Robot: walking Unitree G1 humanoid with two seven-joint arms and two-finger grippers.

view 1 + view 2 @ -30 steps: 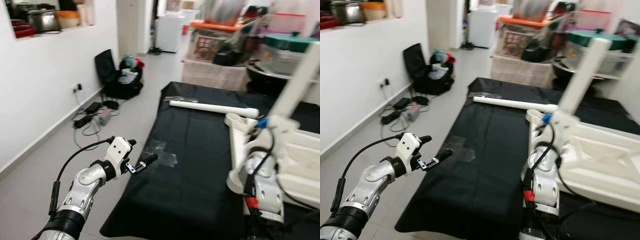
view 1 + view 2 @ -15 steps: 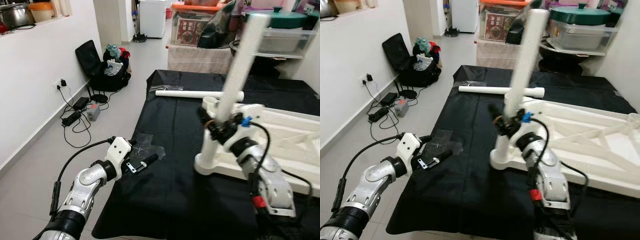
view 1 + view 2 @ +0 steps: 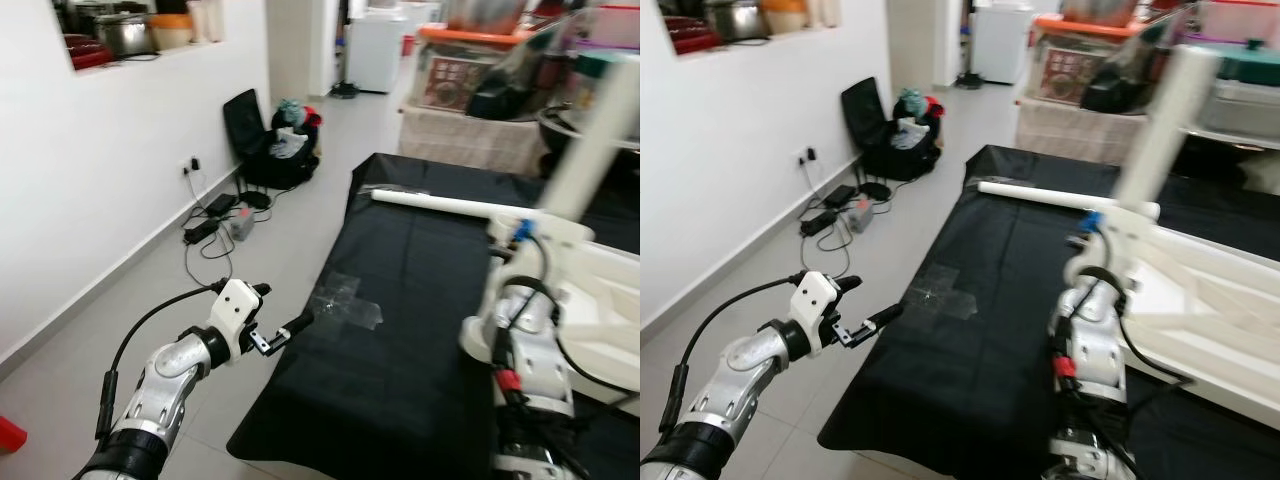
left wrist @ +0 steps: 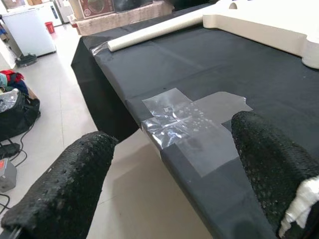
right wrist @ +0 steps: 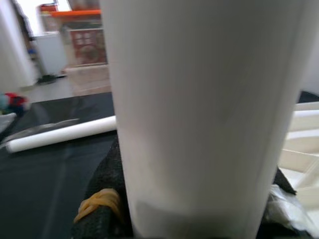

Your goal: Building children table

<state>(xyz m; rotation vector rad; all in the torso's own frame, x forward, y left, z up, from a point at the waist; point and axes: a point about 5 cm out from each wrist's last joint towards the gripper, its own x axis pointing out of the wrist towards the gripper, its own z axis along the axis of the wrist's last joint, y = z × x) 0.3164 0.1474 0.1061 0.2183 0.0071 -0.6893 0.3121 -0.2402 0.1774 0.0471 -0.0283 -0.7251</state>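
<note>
The right end effector (image 3: 1102,232) is clamped around a white table leg (image 3: 1160,125), its black fingers (image 5: 102,186) pressed against the tube on both sides. The leg rises steeply from the grip, tilting up and away. Just beyond that end effector lies the white tabletop frame (image 3: 1230,310), flat on the black-covered surface (image 3: 980,290), with one round corner socket (image 3: 478,340) close beside the robot's wrist.

A second white table leg (image 3: 445,205) lies flat on the surface ahead of the right end effector, well apart from it, running crosswise.

The left end effector (image 3: 275,320) hangs over the floor just off the near edge of the surface, fingers (image 4: 65,189) spread wide apart and holding nothing. Straight ahead of it, between the fingers in the wrist view, a patch of clear tape (image 4: 192,127) is stuck over the edge of the black cover.

Further off beyond the left end effector, a black bag (image 3: 265,150) stuffed with clothes sits on the floor against the wall, with a tangle of cables and adapters (image 3: 215,220) nearer the wall socket.
</note>
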